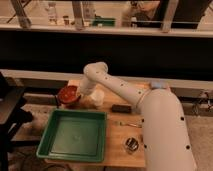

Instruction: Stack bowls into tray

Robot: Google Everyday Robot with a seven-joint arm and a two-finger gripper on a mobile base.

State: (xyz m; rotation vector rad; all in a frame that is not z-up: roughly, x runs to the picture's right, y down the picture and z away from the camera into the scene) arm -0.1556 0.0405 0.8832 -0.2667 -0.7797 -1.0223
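Observation:
One red-orange bowl (pixel 67 94) is held tipped toward the camera at the back left corner of the wooden table, just behind the tray. My gripper (pixel 78 95) is at the bowl's right rim, at the end of the white arm that reaches in from the right, and it is shut on that rim. The fingers themselves are mostly hidden behind the wrist. The green tray (pixel 52 131) lies at the front left of the table with nothing in it.
A small white cup (pixel 98 97) stands just right of the gripper. A dark flat block (pixel 121 108), a thin metal utensil (pixel 129 123) and a shiny metal cup (pixel 132 144) lie to the tray's right. My white body (pixel 162 130) fills the right side.

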